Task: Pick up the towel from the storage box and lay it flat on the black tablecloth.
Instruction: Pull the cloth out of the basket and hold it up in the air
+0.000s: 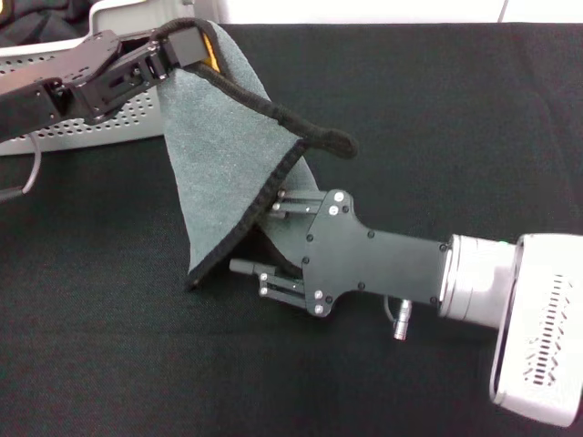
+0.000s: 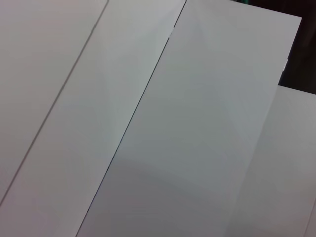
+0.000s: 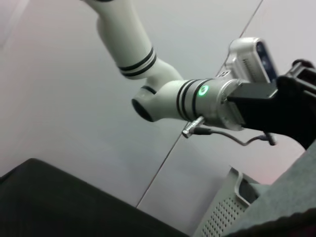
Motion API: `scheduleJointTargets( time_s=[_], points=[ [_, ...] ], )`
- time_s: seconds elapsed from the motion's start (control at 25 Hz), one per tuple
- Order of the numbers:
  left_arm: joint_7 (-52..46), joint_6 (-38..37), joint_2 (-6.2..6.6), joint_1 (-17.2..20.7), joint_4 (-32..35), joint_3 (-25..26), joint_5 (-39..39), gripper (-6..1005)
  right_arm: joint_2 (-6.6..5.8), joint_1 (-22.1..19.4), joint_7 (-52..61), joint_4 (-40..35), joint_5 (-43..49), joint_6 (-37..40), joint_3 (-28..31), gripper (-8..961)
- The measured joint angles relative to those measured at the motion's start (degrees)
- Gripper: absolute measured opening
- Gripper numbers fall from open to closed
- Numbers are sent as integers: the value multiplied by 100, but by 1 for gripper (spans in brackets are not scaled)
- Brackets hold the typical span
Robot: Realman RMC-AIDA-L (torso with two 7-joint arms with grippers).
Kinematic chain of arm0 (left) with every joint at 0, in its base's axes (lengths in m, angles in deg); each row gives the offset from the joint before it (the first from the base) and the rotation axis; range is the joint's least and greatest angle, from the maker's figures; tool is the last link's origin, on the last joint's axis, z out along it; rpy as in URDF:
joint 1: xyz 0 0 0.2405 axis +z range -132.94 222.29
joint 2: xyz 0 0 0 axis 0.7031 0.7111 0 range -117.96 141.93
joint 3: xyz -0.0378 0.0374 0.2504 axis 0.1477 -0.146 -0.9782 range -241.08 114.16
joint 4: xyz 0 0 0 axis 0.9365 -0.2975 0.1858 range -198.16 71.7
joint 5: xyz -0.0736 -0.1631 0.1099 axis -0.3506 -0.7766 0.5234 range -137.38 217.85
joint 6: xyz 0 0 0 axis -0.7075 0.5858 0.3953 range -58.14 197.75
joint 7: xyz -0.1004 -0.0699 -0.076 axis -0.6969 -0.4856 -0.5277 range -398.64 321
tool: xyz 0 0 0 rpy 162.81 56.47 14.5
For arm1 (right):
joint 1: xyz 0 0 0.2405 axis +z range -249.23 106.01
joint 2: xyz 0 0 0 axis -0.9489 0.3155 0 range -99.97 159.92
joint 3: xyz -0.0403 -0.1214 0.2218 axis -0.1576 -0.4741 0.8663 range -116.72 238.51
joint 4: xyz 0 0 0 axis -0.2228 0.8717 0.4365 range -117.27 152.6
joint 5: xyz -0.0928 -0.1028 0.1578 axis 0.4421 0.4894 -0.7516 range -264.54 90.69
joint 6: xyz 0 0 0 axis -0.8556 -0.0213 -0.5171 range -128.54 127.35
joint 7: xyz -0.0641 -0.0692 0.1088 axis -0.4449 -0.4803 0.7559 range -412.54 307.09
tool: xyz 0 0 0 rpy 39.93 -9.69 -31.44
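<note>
The right end effector [image 1: 264, 238], nearest, reaches for the grey-green black-edged microfibre towel's [image 1: 219, 155] lower edge; the left end effector [image 1: 187, 44] clamps its far corner beside the perforated light grey storage box [image 1: 100, 127], above the black tablecloth [image 1: 437, 118].

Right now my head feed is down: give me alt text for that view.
The left claw holds the towel up by its top corner, grey side showing, its lower corner hanging above the black tablecloth. The right claw reaches in at the hanging edge. The storage box sits behind the left arm.
</note>
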Motion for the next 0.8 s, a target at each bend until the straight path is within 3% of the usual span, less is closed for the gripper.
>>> scheduleJointTargets(
  time_s=[0.4, 0.56, 0.8],
  points=[
    [-57, -34, -28, -96, -8, -198, 132, 24, 0, 213, -126, -35, -47, 642, 238, 481],
    [-76, -36, -42, -63, -54, -175, 89, 24, 0, 24, -285, -84, -56, 620, 314, 480],
    [-88, -139, 44, -75, -281, -192, 92, 23, 0, -208, -557, -195, -183, 607, 563, 480]
  ],
)
